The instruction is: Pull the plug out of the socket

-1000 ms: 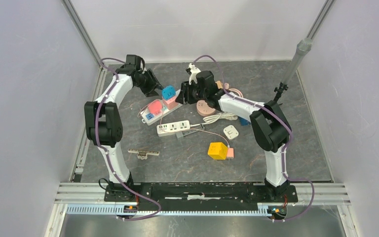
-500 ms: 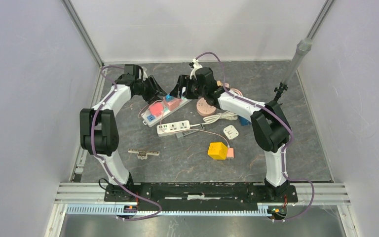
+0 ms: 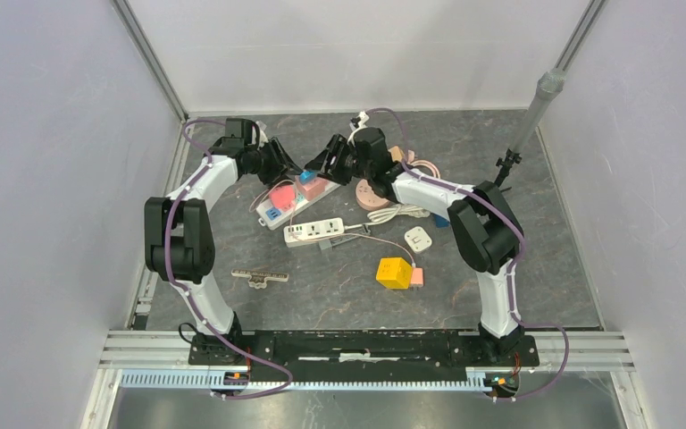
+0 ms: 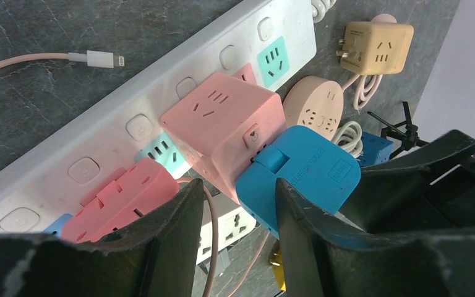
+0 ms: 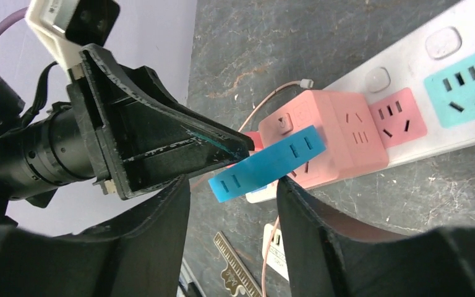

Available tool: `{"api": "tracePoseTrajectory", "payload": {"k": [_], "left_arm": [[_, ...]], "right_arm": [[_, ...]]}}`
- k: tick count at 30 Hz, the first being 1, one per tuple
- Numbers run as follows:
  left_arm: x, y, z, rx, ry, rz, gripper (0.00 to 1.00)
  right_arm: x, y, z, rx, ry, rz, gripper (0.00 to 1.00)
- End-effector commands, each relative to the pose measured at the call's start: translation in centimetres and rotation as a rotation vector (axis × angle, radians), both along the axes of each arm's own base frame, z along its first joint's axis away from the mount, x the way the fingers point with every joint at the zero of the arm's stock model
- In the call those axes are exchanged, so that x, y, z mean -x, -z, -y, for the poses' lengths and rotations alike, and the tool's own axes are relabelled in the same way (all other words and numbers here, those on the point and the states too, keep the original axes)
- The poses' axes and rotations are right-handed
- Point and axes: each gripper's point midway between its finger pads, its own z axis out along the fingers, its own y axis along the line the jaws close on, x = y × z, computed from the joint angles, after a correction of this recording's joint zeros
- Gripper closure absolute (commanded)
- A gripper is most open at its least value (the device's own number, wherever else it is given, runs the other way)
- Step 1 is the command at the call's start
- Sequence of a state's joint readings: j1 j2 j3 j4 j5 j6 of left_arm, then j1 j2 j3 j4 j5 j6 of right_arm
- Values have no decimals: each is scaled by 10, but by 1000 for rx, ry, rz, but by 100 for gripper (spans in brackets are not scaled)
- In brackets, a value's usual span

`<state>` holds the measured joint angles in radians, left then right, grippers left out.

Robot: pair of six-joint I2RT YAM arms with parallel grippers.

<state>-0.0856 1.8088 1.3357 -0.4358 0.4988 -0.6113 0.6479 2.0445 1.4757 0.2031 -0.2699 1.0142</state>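
Note:
A flat blue plug (image 4: pixel 300 173) (image 5: pixel 266 164) (image 3: pixel 306 176) sticks on the side of a pink cube socket (image 4: pixel 222 133) (image 5: pixel 337 133) that sits in the long white power strip (image 4: pixel 130 105) (image 3: pixel 326 189). My right gripper (image 5: pixel 232 185) (image 3: pixel 323 166) straddles the blue plug with its jaws apart; one finger is close to the plug and the other stands clear. My left gripper (image 4: pixel 238 189) (image 3: pixel 288 170) points at the same spot, open, between a red plug (image 4: pixel 124 195) and the blue one. A pink cable and part of a white strip show in its gap.
A second white strip (image 3: pixel 314 231) lies in front of the first. Nearby are a yellow cube (image 3: pixel 394 272), a small white adapter (image 3: pixel 418 238), a round beige socket (image 3: pixel 373 194), a tan cube (image 4: pixel 374 46) and a metal ruler (image 3: pixel 260 277).
The blue plug and the strip's end sat higher a second ago and have come down. The right jaws widened, then narrowed round the blue plug. Both grippers have closed in on it.

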Motion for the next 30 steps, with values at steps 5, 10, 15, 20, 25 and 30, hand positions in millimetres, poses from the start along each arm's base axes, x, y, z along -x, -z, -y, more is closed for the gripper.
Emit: {"api": "tracePoseTrajectory", "payload": {"k": [5, 10, 15, 20, 25, 30], "left_arm": [[4, -17, 1, -26, 41, 81, 47], [6, -13, 1, -28, 44, 72, 47], [9, -15, 4, -30, 58, 80, 47], [10, -34, 8, -2, 76, 166, 44], [12, -42, 8, -6, 89, 199, 44], [13, -40, 9, 2, 90, 195, 47]], "right_arm": [[10, 18, -8, -68, 4, -131, 50], [16, 29, -4, -67, 18, -172, 50], [14, 19, -7, -136, 27, -165, 26], [6, 6, -9, -189, 54, -153, 25], [4, 5, -11, -222, 72, -167, 29], [5, 16, -11, -211, 82, -214, 38]]}}
